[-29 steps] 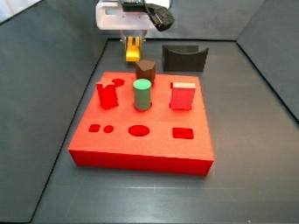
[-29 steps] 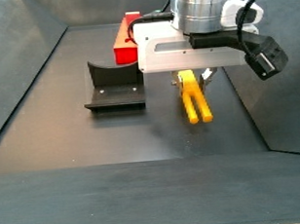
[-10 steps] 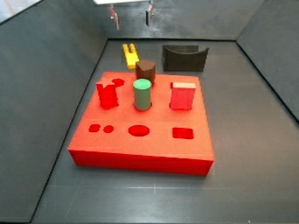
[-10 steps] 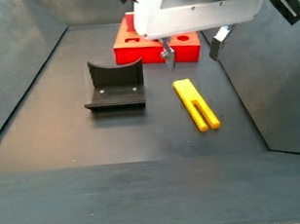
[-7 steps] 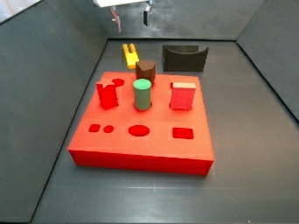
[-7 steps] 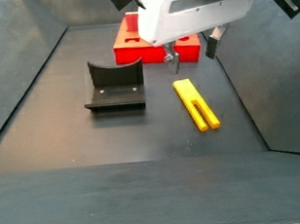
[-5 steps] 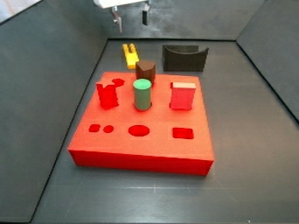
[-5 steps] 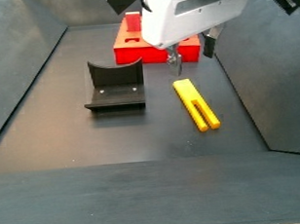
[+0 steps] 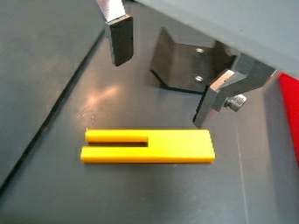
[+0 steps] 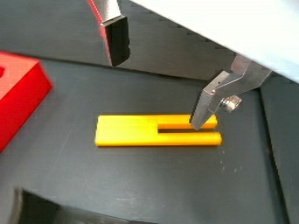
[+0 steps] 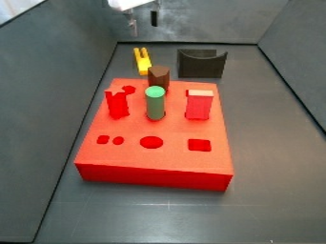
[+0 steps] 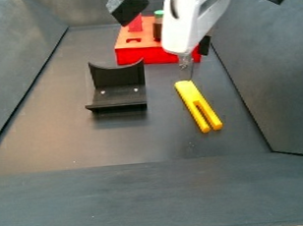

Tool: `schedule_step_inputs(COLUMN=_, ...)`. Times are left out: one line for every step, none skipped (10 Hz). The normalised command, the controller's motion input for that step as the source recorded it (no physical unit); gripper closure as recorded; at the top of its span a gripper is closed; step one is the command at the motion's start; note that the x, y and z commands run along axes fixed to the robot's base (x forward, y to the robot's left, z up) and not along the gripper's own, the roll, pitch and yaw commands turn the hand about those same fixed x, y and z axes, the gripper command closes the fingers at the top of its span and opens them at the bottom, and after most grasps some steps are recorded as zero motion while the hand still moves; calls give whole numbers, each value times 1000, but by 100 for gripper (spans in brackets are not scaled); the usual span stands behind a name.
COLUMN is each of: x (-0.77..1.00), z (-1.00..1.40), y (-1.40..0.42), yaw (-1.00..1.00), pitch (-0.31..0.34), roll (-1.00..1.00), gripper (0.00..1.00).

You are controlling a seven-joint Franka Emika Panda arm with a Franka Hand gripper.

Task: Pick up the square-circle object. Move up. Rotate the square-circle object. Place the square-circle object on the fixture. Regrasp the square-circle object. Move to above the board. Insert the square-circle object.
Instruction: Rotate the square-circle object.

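The square-circle object (image 12: 197, 105) is a slim yellow peg with a slot at one end. It lies flat on the dark floor between the fixture (image 12: 114, 86) and the side wall, just behind the red board (image 11: 152, 157). My gripper (image 12: 189, 53) hangs open well above the peg, holding nothing. In both wrist views the peg (image 9: 149, 146) (image 10: 158, 131) lies below the gripper (image 9: 162, 90) (image 10: 158, 92), clear of its spread fingers (image 9: 118, 44). The fixture (image 9: 187, 66) stands empty beside the peg.
The board carries a green cylinder (image 11: 154, 102), a brown peg (image 11: 158, 77) and two red pieces (image 11: 199, 104), with shaped holes along its front. Sloped dark walls (image 12: 26, 75) close in the floor on both sides.
The gripper has let go of the yellow peg, risen clear of it, and in the last second turned about its vertical axis. The peg now lies flat on the floor.
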Motion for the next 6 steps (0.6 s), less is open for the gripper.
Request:
schedule_step_inputs(x=27, z=-41, y=0, yaw=1000, pitch=-2, roll=-4, gripper=0)
schedule_step_inputs(x=27, z=-40, y=0, yaw=1000, pitch=-2, roll=-4, gripper=0)
schedule_step_inputs(x=28, z=-40, y=-1, yaw=1000, pitch=-2, roll=-4, gripper=0)
schedule_step_inputs(x=28, z=-40, y=0, yaw=1000, pitch=-2, roll=-4, gripper=0)
schedule_step_inputs(x=28, z=-40, y=0, yaw=1000, pitch=-2, roll=-4, gripper=0)
schedule_step_inputs(x=28, z=-40, y=0, yaw=1000, pitch=-2, roll=-5, gripper=0)
